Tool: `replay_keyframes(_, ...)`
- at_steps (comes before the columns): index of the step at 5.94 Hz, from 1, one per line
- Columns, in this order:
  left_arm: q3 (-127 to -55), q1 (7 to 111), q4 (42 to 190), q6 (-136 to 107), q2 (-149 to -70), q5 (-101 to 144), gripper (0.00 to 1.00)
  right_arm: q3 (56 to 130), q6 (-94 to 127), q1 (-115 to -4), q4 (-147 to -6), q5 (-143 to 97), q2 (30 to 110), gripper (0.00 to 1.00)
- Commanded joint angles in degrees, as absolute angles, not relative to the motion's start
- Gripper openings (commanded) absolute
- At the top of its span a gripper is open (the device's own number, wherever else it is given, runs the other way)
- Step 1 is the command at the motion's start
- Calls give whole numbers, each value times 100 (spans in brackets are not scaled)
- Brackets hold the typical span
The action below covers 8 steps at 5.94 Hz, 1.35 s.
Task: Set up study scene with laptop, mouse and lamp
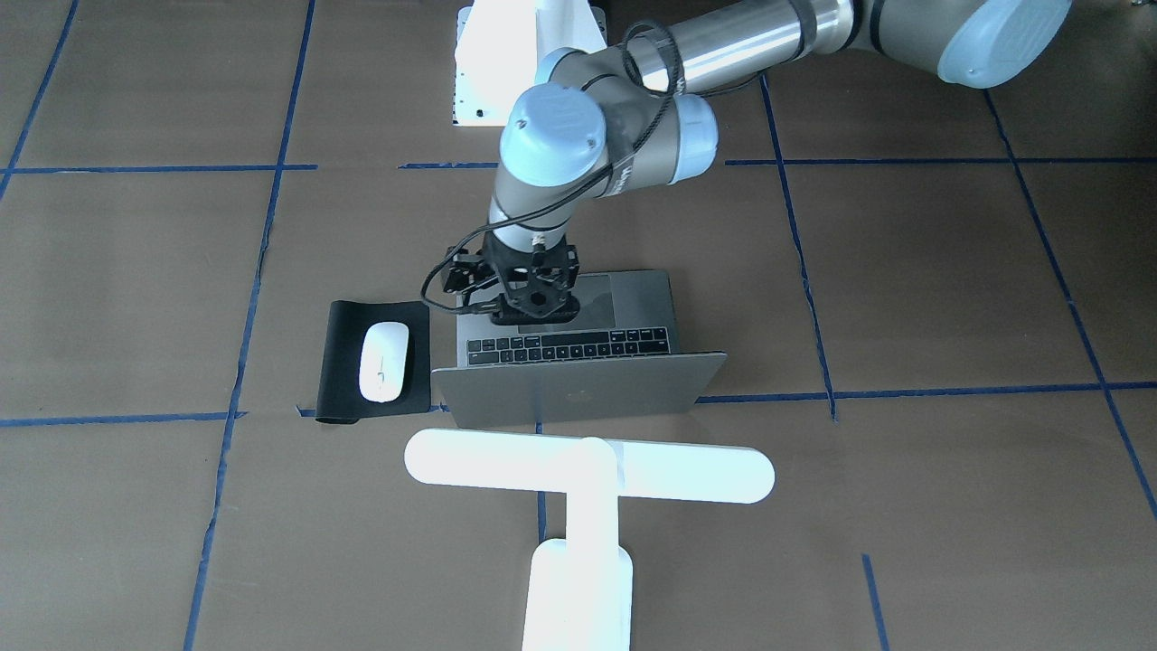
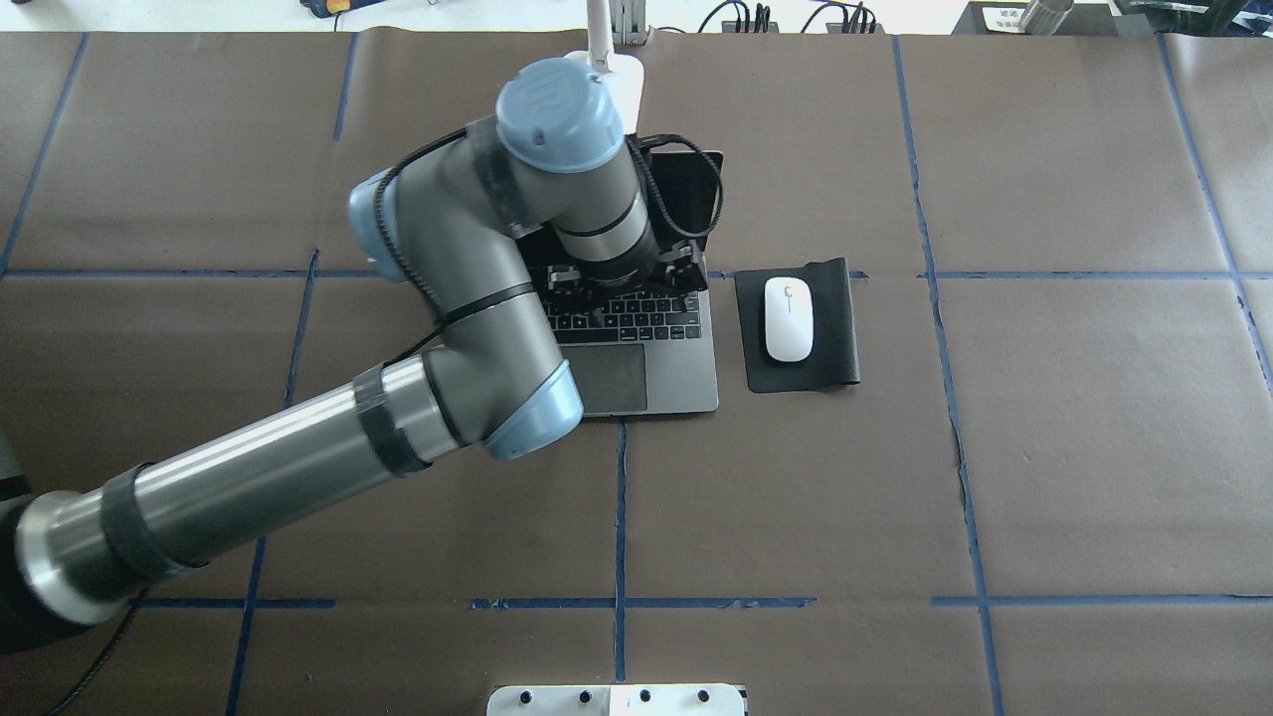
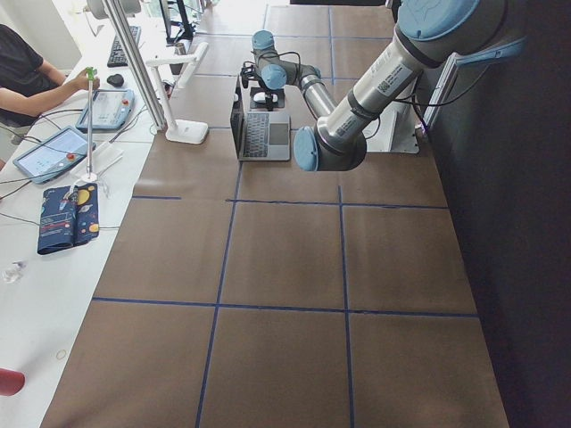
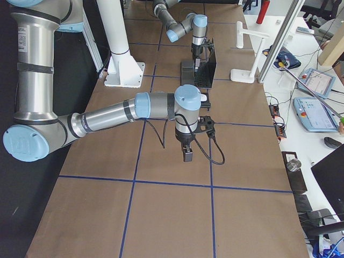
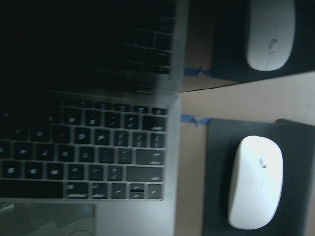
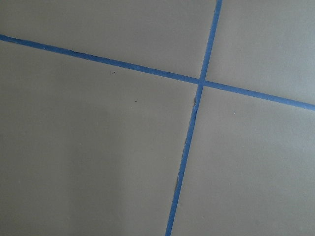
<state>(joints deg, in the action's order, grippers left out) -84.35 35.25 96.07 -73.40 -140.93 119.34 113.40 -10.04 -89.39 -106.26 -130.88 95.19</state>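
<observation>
so the slim grey metal laptop point(image 1: 578, 391) was sitting open, lid propped up, black keys and big trackpad facing the robot's side. The small glossy white oval mouse point(image 1: 383, 361) lay flat on a black rectangular mat point(image 1: 340, 362) just beside the laptop's right edge. The bright white T-shaped lamp point(image 1: 587, 470) stood upright just behind the lid, bar roughly parallel to it

Even bright light on the table point(image 2: 1044, 447); wrist view dim.
The lamp point(image 1: 587, 470) blows out to flat white in the front view; the left wrist view is dark and blurred, the laptop point(image 5: 88, 147) in shadow, the mouse point(image 5: 256, 182) pale.
</observation>
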Motion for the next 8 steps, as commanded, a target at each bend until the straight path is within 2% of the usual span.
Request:
replay_keyframes(1, -10416, 3638, 8659, -6795, -12733, 11971, 100, 11251, -1011, -8938, -10626, -13087, 9519, 100)
replay_keyframes(3, -11491, 4075, 8614, -6035, -11433, 12199, 100, 11023, -1011, -8938, -10617, -13061, 9449, 100)
replay_keyframes(4, -11783, 4496, 8622, -5298, -10730, 12217, 100, 10917, -1002, -8938, -10617, -13069, 9448, 100)
replay_keyframes(8, -11489, 7263, 8186, -1539, -8898, 13183, 100, 10671, -993, -9061, -10626, -13349, 9798, 100)
